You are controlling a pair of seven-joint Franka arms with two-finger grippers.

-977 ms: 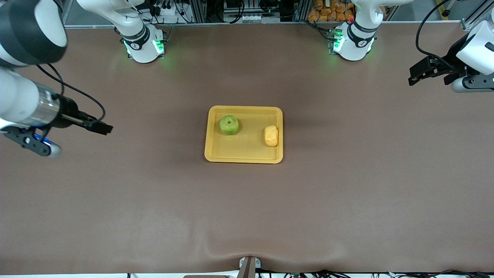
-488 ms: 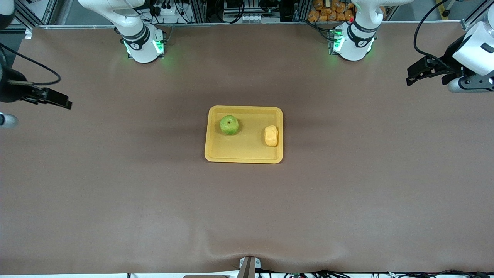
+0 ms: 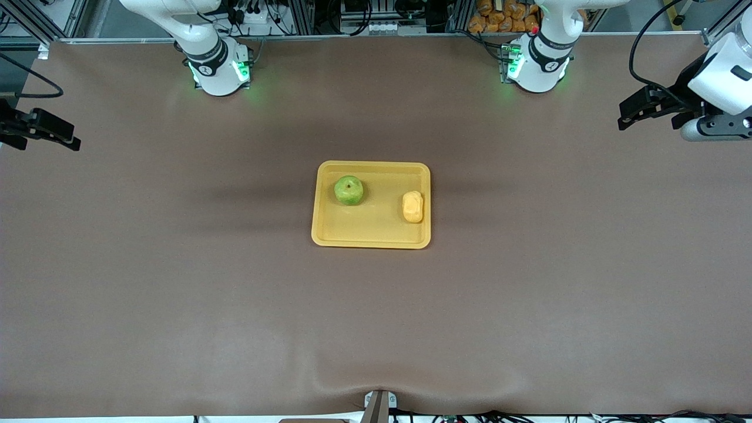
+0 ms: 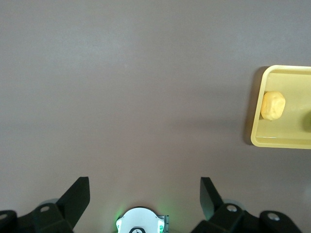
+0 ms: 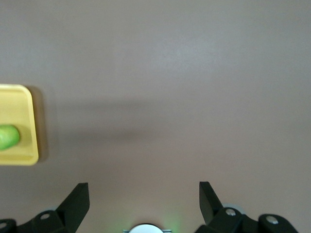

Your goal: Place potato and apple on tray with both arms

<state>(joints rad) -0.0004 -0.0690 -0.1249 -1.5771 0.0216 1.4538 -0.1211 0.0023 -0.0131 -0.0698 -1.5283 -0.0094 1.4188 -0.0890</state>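
On the middle of the brown counter (image 3: 176, 282) sits the tray (image 3: 371, 235), and both things already lie in it: the apple (image 3: 348, 190) toward the right arm's end, the potato (image 3: 412, 207) close against the rim toward the left arm's end, the two well apart. The task looks done.

The left gripper (image 3: 637, 110) hangs over the bare counter at the left arm's end, fingers spread wide and holding nothing. The right gripper (image 3: 50, 129) is over the counter's edge at the right arm's end; only part of it shows in the front view, but its wrist view shows the fingers apart and empty.

Should either need moving, both look firm and light. The apple's smooth round skin may slip, so pinch across its widest girth. The bumpy potato is probably easiest taken across its short axis.
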